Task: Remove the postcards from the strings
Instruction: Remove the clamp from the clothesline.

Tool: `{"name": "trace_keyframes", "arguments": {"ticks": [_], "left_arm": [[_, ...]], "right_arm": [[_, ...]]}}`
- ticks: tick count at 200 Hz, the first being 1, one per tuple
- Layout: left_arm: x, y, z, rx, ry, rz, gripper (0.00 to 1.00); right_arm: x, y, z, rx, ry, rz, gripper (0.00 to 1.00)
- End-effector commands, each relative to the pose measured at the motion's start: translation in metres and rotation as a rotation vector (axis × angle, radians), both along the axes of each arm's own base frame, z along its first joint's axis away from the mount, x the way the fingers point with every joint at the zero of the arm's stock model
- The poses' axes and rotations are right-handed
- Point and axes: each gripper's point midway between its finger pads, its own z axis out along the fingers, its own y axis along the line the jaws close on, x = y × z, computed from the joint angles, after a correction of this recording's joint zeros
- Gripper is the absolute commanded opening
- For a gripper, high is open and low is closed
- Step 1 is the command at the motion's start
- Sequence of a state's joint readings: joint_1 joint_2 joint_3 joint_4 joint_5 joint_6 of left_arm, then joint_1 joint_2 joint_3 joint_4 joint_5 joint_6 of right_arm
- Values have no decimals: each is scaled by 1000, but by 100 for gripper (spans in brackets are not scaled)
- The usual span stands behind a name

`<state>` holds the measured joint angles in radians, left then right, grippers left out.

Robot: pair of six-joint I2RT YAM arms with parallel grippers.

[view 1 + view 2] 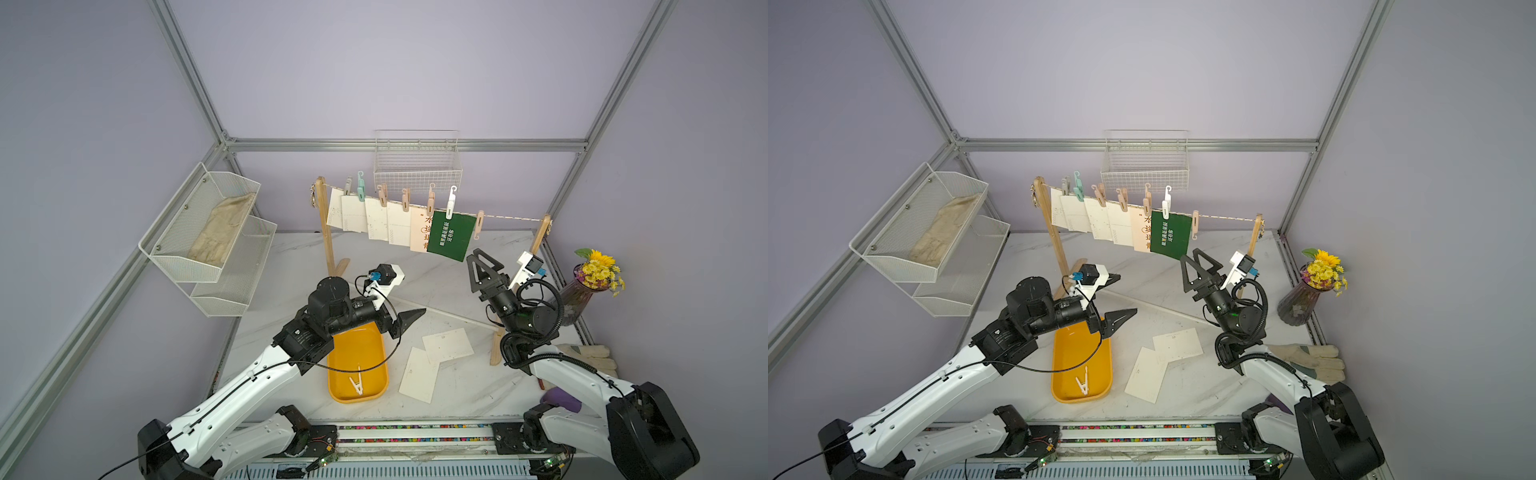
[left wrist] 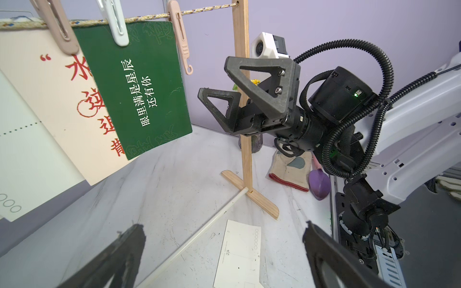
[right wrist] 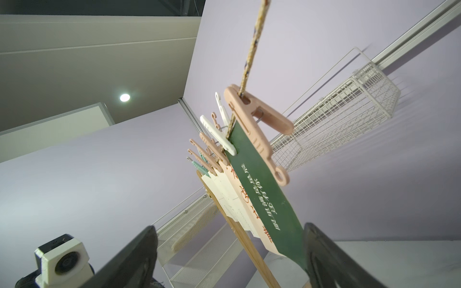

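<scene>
The string (image 1: 511, 217) runs between two wooden posts. Several white postcards (image 1: 376, 218), a cream one with red characters (image 2: 57, 99) and a dark green one (image 1: 451, 237) hang from it on pegs. Two loose postcards (image 1: 448, 345) (image 1: 419, 374) lie flat on the table. My right gripper (image 1: 476, 255) points up, open, just below the green postcard's (image 3: 262, 187) lower corner, which sits close beside one finger without being pinched. My left gripper (image 1: 1128, 292) is open and holds nothing, above the table near one loose postcard (image 2: 239, 254).
A yellow tray (image 1: 357, 400) holding a white peg (image 1: 356, 384) lies under my left arm. A white rod (image 2: 199, 237) joins the posts' feet. A wire basket (image 1: 417, 166) hangs on the back wall and a mesh shelf (image 1: 199, 232) on the left. A flower vase (image 1: 582, 291) and gloves (image 1: 586, 357) stand right.
</scene>
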<state>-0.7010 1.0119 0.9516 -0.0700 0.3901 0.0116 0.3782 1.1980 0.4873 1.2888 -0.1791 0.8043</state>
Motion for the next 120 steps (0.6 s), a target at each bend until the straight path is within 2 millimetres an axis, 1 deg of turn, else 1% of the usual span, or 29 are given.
{"name": "trace_keyframes", "arguments": {"ticks": [1, 9, 32, 51, 78, 80, 82, 120], "left_arm": [[-3, 2, 8, -20, -33, -8, 100], [-4, 2, 9, -20, -35, -10, 100], [-5, 3, 9, -22, -37, -11, 100], [-6, 4, 11, -25, -42, -7, 100], [-7, 5, 12, -28, -46, -7, 100], [-7, 5, 13, -28, -47, -7, 100], [-7, 5, 12, -27, -47, -7, 100], [-7, 5, 13, -29, -47, -9, 100]], "right_arm": [[-7, -5, 33, 62, -135, -43, 95], [-4, -5, 35, 79, -147, -44, 97], [4, -3, 42, 105, -167, -50, 97], [7, 1, 49, 99, -191, -66, 97], [9, -2, 63, 114, -221, -88, 97], [14, 1, 58, 108, -206, -89, 97], [16, 1, 57, 108, -204, -89, 97], [30, 3, 60, 118, -200, -109, 97]]}}
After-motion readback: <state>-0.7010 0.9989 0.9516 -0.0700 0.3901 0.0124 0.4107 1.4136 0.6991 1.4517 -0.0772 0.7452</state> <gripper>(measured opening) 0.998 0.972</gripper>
